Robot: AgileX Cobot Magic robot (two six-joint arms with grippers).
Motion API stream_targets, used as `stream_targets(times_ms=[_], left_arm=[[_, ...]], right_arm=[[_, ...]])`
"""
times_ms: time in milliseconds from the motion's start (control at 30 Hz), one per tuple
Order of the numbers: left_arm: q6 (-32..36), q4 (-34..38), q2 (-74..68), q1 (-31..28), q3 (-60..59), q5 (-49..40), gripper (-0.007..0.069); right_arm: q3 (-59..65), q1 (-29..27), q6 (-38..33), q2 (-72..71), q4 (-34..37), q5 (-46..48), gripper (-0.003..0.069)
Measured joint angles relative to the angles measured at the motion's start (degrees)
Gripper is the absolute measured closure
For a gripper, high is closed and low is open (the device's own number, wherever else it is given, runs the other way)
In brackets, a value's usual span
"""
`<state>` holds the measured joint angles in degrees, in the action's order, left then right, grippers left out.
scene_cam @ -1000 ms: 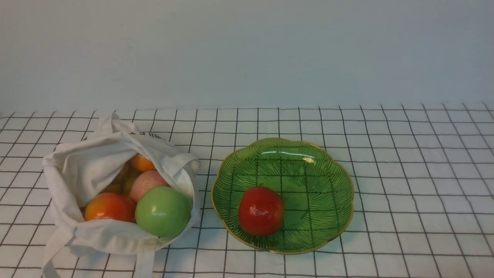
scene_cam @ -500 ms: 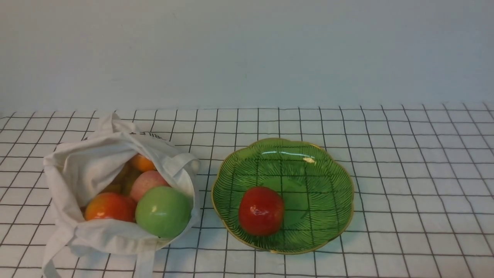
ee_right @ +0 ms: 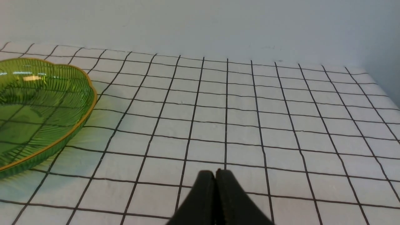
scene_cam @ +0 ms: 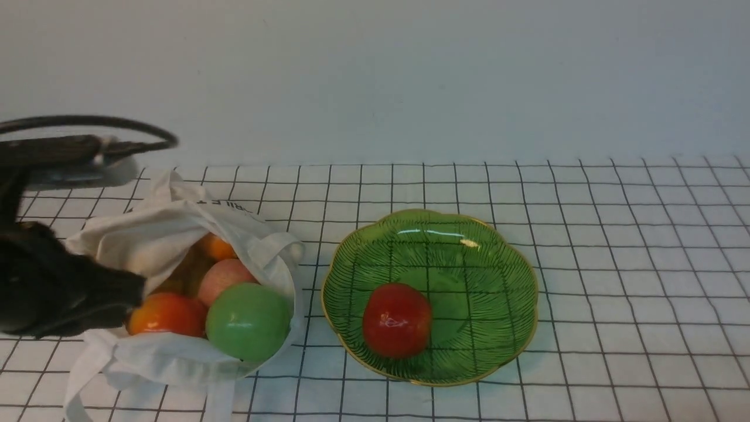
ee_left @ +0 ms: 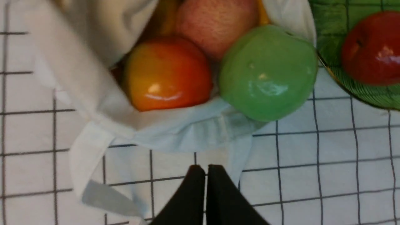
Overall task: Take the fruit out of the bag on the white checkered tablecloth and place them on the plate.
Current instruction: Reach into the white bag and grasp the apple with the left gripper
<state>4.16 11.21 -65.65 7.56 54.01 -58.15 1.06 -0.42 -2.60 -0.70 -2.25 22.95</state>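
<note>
Tablecloth (scene_cam: 615,234) bears bag (scene_cam: 135,246) with green apple (scene_cam: 248,321); plate (scene_cam: 474,258), red apple (scene_cam: 396,320).

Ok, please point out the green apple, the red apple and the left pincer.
green apple (scene_cam: 248,321): front view, middle of its front.
red apple (scene_cam: 396,320): front view, middle of its front.
left pincer (ee_left: 206,169): left wrist view, between its shut tips.

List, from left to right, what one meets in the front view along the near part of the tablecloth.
left tool → red-orange fruit → green apple → red apple
</note>
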Motion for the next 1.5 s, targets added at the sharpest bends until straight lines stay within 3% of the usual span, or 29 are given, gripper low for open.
stream_targets(times_ms=[167,400,533,767,800,1133,1333,1500], left_arm=[[0.3,-4.2,-7.7,12.2,4.6,1.0,0.0632],[-1.4,-12.6,-10.6,19.4,6.2,5.3,0.0608],[-1.5,-16.4,-12.9,20.1,6.2,7.7,0.0475],[-2.0,-18.2,-19.0,20.1,6.2,9.4,0.0016],[-2.2,-18.4,-20.0,20.1,6.2,9.7,-0.0023],[-8.0,-22.5,-26.2,20.1,6.2,13.4,-0.0058],[-11.0,-23.4,-27.9,20.1,6.3,13.4,0.0038],[-11.1,-23.7,-27.6,20.1,7.0,12.0,0.0038]], right_arm=[[0.0,0.0,0.0,0.0,0.0,0.0,0.0673],[0.0,0.0,0.0,0.0,0.0,0.0,0.0673],[0.0,0.0,0.0,0.0,0.0,0.0,0.0673],[0.0,0.0,0.0,0.0,0.0,0.0,0.0673],[0.0,0.0,0.0,0.0,0.0,0.0,0.0673],[0.0,0.0,0.0,0.0,0.0,0.0,0.0673],[0.0,0.0,0.0,0.0,0.0,0.0,0.0673],[0.0,0.0,0.0,0.0,0.0,0.0,0.0673]])
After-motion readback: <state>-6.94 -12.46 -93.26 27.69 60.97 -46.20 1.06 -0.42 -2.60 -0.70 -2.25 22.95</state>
